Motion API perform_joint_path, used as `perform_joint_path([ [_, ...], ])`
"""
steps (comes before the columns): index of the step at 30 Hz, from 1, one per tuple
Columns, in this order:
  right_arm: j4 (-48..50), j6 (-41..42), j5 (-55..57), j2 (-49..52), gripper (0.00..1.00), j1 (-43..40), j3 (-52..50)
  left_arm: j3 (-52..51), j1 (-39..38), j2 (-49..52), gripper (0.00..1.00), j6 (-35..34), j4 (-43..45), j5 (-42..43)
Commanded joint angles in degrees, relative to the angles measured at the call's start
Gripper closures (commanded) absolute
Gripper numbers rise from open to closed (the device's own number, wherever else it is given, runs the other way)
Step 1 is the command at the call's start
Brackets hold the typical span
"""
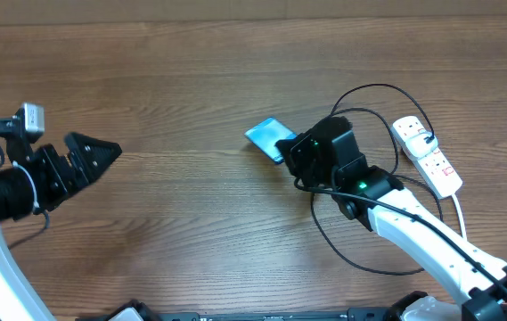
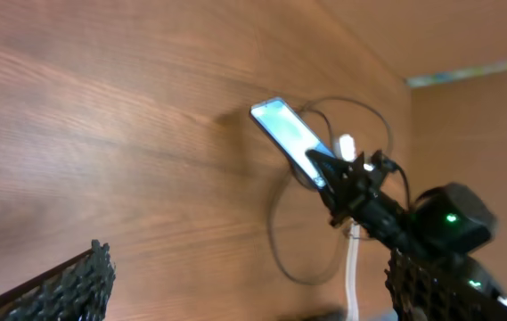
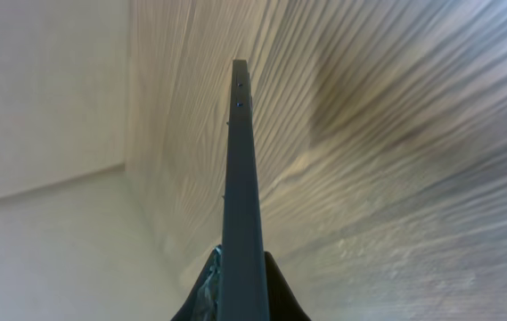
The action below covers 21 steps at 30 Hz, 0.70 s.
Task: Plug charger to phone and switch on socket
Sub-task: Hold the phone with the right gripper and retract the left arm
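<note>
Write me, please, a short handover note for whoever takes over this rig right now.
Left claw: open, empty, far from the phone.
Right claw: shut on one end of the phone, which is tilted.
Charger: loops by the right arm, beside the socket; tip hidden.
Done: phone gripped. Left: plug the charger cable into the phone (no connection visible), switch on the socket.

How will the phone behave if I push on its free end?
Probably stiff: the phone shows a straight, thin edge. The right gripper pinches only one end, so it may pivot or slip under a push. It is slim, so likely light.
</note>
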Motion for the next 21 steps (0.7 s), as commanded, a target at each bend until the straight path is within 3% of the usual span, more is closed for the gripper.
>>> perform_joint_path([
  [1,2.23,2.93,-3.61,-0.33,0.96,1.05,1.2,-6.12,0.17,-4.42,0.0,-3.91,4.57,-2.91],
  [6,4.63,2.95,-3.61,-0.33,0.96,1.05,1.2,-22.23,0.15,-7.89,0.0,-19.91,15.23,-0.92],
  [11,7.85,3.02,-3.65,-0.33,0.96,1.14,1.2,-39.69,-0.94,-7.32,0.01,-37.18,29.24,14.32],
  [13,8.48,4.55,-3.58,-0.33,0.96,1.62,1.2,-46.69,-2.6,-6.84,0.03,-47.52,37.4,19.52],
  [17,8.52,9.03,-3.54,-0.33,0.96,3.17,1.2,-55.65,-8.66,-5.6,0.1,-68.13,50.4,19.58],
  [21,8.63,9.68,-2.05,-0.31,0.96,5.05,1.2,-58.55,-16.02,-5.29,0.12,-81.9,64.76,16.87],
])
